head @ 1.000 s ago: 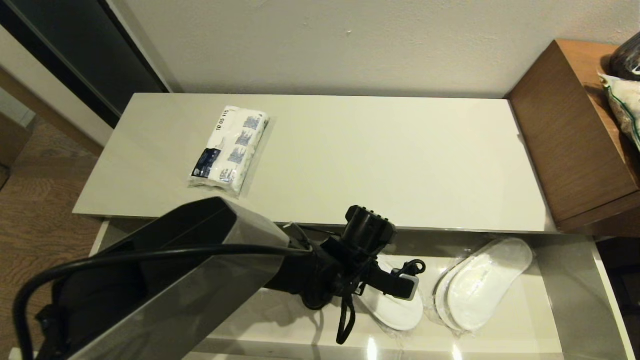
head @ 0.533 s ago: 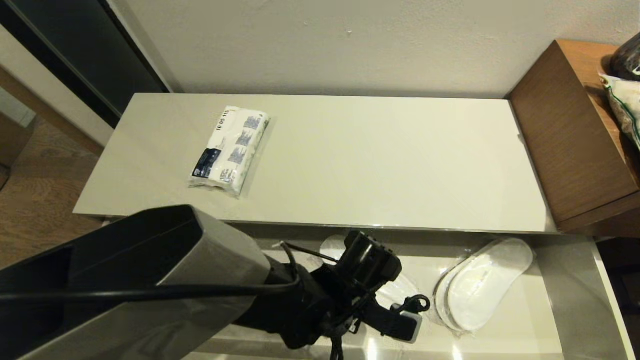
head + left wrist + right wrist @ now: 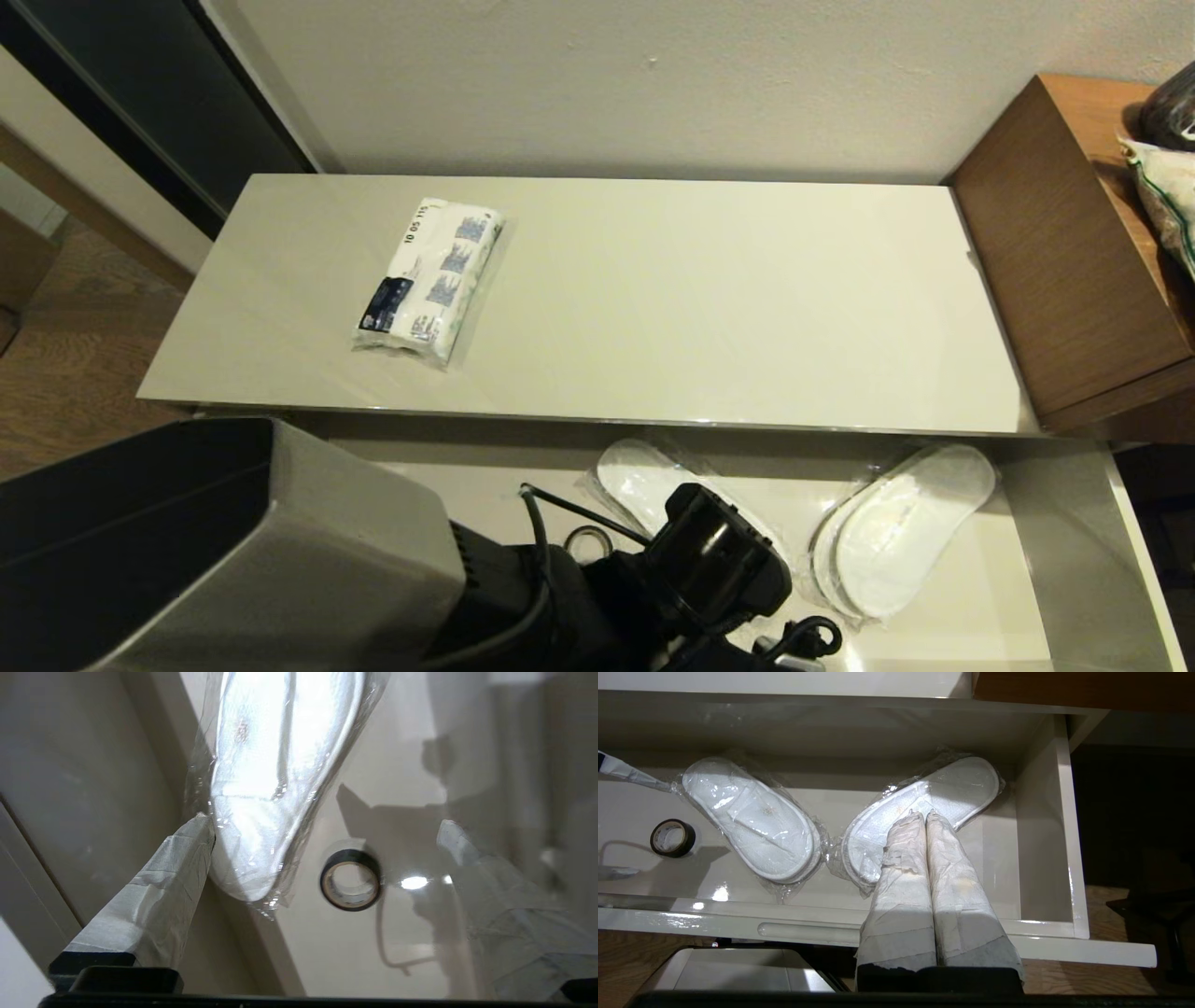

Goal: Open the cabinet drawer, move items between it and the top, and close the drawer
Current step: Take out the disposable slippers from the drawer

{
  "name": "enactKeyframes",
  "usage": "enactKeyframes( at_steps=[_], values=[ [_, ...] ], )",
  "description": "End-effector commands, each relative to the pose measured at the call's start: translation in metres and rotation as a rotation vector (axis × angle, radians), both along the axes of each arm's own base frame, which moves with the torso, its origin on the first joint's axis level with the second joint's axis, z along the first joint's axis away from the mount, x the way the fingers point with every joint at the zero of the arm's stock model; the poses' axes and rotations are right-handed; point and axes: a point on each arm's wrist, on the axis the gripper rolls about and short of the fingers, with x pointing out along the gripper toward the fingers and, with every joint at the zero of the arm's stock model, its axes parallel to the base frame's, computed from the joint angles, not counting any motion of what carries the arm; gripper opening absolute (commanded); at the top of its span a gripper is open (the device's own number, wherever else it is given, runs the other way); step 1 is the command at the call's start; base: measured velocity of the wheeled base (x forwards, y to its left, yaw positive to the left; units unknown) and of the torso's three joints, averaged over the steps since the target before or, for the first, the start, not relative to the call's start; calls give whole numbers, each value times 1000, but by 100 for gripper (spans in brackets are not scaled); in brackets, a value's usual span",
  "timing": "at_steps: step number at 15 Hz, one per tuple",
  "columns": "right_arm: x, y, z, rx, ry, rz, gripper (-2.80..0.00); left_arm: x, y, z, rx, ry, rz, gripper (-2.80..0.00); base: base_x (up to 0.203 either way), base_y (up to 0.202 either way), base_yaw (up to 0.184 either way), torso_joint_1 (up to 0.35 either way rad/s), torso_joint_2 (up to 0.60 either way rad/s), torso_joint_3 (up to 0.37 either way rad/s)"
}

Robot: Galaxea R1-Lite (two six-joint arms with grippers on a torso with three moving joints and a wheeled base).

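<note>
Head view: the cabinet drawer (image 3: 1074,523) stands pulled out below the top (image 3: 709,308), and serves as the landmark. Over its left and middle part, the left arm (image 3: 224,551) reaches in low from the near left corner, its wrist bent down into the drawer; the gripper's fingers are hidden beneath it. On the top, behind the drawer's left half, lies the tissue packet (image 3: 429,280). Inside the drawer, two packs of slippers lie: the left slipper pack (image 3: 644,481) near the middle, the right slipper pack (image 3: 901,527) toward the right wall. A black tape ring (image 3: 588,539) sits on the drawer floor just left of the wrist. Left wrist view: the left gripper (image 3: 327,826) hangs above the drawer floor with its taped fingers (image 3: 163,891) spread wide, gripping nothing; one fingertip touches or nearly touches the wrapped slipper pack's (image 3: 266,779) edge, and the tape ring (image 3: 350,879) lies between the fingers. Right wrist view: the right gripper (image 3: 926,816) is parked in front of the drawer, above its front rim (image 3: 1087,947), fingers pressed together and empty, pointing toward the right-hand slippers (image 3: 934,793).
</note>
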Motion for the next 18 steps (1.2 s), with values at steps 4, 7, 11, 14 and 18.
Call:
enactKeyframes(
  at_steps=[4, 7, 11, 14, 18],
  values=[
    [0, 0, 0, -1, 1, 0, -280, -7, -6, -14, 18, 47, 20, 0, 0, 0, 0, 0, 0, 0],
    [0, 0, 0, 0, 0, 0, -280, -2, -16, -35, -6, 80, 72, 0, 0, 0, 0, 0, 0, 0],
    [0, 0, 0, 0, 0, 0, -280, -10, -23, -34, -101, 158, 98, 0, 0, 0, 0, 0, 0, 0],
    [0, 0, 0, 0, 1, 0, -280, -22, -28, -32, -120, 192, 103, 0, 0, 0, 0, 0, 0, 0],
    [0, 0, 0, 0, 0, 0, -280, -14, -32, -59, -61, 211, 131, 0, 0, 0, 0, 0, 0, 0]
  ],
)
